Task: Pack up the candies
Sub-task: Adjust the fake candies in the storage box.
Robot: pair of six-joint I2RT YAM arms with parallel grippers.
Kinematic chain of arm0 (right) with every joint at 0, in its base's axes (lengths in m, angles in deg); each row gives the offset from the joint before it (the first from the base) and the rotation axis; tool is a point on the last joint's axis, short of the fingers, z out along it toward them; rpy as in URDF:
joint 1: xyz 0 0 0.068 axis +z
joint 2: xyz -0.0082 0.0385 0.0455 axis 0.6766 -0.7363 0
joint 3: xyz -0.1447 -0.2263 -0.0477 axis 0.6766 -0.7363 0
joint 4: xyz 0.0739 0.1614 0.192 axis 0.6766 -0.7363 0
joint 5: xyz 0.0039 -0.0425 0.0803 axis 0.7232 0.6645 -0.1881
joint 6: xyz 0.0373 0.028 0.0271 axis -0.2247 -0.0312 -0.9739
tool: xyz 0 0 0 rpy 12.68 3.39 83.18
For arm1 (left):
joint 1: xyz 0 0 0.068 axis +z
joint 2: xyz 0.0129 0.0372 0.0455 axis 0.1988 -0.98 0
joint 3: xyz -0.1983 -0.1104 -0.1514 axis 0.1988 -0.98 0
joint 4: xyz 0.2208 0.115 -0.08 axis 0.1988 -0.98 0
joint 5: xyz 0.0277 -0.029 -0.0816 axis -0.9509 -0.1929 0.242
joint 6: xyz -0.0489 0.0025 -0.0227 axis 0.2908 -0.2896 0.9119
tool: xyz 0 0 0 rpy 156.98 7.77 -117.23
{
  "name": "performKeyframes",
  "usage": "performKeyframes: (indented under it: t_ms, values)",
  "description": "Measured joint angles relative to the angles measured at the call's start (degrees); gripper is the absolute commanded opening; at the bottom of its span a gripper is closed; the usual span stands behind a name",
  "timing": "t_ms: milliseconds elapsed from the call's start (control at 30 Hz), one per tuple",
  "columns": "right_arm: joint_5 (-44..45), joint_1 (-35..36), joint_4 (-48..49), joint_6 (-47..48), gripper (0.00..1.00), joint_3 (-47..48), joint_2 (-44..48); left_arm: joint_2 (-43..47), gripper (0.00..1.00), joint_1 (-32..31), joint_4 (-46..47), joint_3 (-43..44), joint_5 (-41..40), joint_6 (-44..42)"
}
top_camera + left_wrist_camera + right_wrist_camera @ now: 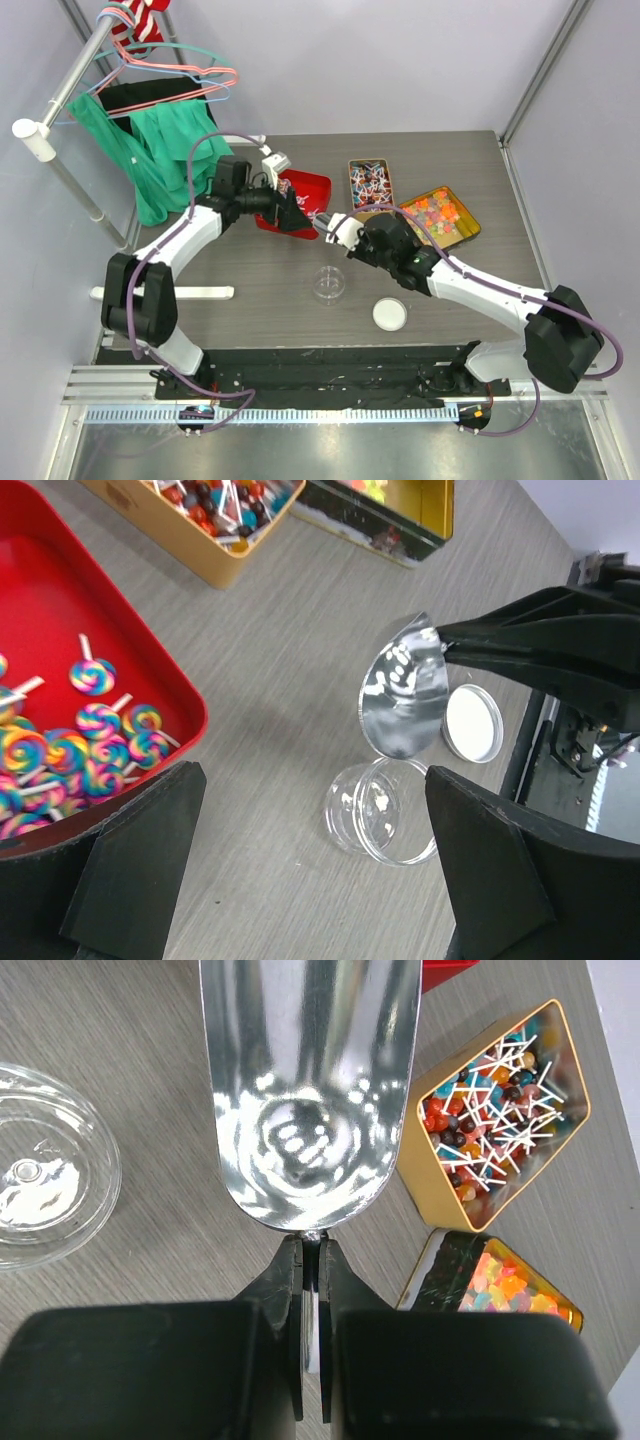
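The candies (pixel 90 750) are rainbow-swirl lollipops on short white sticks, heaped in the red tray (pixel 60 600) on the grey surface (pixel 270 680). The left fingers (pixel 140 870) hang wide apart at the tray's edge. The right fingers (pixel 285 1290) are clamped on the stem of a shiny metal scoop (pixel 305 1090), beside a clear jar (pixel 380 810).

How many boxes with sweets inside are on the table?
3. A red tray of swirly lollipops on the left, a gold tin of stick sweets in the middle, and a second gold tin of orange and yellow sweets on the right. None look hidden.
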Motion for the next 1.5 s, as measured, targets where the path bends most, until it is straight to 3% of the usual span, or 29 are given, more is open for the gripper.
performKeyframes:
  t_ms: [433, 700, 833, 933, 1033, 1100, 1200, 1333, 1400, 1500]
  values:
    - [3.06, 2.51, 1.55, -0.04, 0.01, -0.07, -0.02, -4.48, 0.96, -1.55, -0.04, 0.0, 0.66, 1.25]
    - [3.48, 4.61, 3.21, 0.02, 0.01, -0.55, -0.55, -4.57, 0.88, -2.1, 0.52, 0.0, 1.68, 2.05]
    - [3.65, 5.27, 3.43, 0.02, 0.01, -0.55, -0.68, -5.29, 0.73, -2.38, 0.9, 0.0, 2.71, 2.6]
    - [4.07, 5.55, 3.87, 0.04, 0.01, -0.59, -0.68, -5.95, 0.53, -2.43, 0.94, 0.0, 3.85, 2.82]
    - [4.57, 5.7, 4.52, 0.11, 0.01, -0.63, -0.72, -6.38, 0.4, -2.43, 1.14, 0.0, 5.31, 3.1]
    - [4.9, 5.97, 4.74, 0.31, 0.01, -0.63, -0.85, -6.49, 0.39, -2.54, 1.2, 0.0, 6.08, 3.23]
    - [5.14, 6.23, 4.87, 0.59, 0.01, -0.7, -0.92, -6.82, 0.26, -2.67, 1.27, 0.0, 7.04, 3.74]
    - [5.68, 6.71, 5.11, 0.87, 0.01, -0.85, -0.94, -7.32, 0.0, -2.78, 1.27, 0.0, 8.04, 4.17]
    - [5.95, 6.91, 5.14, 0.94, 0.01, -0.98, -0.94, -7.45, 0.0, -2.67, 1.29, 0.02, 8.7, 4.26]
    - [6.1, 6.97, 5.16, 1.09, 0.15, -1.27, -0.94, -7.58, 0.0, -2.69, 1.29, 0.02, 9.57, 4.15]
